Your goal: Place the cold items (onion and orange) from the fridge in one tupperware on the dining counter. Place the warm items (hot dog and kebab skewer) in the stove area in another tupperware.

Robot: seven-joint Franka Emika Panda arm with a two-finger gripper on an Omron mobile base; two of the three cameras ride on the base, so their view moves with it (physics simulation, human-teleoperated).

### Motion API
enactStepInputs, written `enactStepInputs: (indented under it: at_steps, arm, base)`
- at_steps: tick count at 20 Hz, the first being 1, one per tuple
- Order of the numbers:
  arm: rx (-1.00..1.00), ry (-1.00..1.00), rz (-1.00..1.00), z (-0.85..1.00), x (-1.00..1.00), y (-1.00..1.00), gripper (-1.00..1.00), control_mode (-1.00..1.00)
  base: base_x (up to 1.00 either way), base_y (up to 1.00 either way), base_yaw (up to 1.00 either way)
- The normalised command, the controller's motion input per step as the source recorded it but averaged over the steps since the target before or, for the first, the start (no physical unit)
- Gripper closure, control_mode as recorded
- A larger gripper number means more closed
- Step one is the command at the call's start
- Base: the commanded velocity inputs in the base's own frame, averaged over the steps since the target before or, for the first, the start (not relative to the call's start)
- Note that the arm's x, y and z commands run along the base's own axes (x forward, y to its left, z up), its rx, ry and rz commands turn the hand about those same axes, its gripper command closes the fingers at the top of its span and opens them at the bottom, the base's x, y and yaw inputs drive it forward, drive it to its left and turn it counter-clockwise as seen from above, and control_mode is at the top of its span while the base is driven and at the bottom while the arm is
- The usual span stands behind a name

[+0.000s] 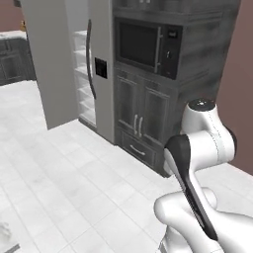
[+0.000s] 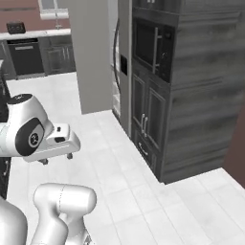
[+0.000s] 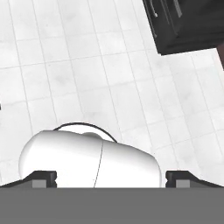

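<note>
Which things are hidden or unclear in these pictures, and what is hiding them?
- Fridge contents: in the left base view the open door covers most shelves, and what shows is too pale to tell onion or orange.
- Fridge interior, right base view: a thin strip behind the door.
- Claw, hand view: open, both tips in view.

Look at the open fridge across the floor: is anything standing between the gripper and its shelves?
Nothing visible blocks the way. The gripper, open and empty, hangs over bare white floor tiles. The fridge door is swung wide, exposing the shelves. The onion and orange cannot be made out from here.
</note>
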Motion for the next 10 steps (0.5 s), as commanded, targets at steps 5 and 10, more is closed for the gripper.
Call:
enactStepInputs:
  at_steps: [5, 10]
  arm:
    - [0.00, 0.00, 0.00, 0.00, 0.00, 0.00, -1.00, 1.00]
    - [0.00, 0.00, 0.00, 0.00, 0.00, 0.00, -1.00, 1.00]
  base:
    - [1.00, 0.02, 0.06]
    - [1.00, 0.01, 0.05]
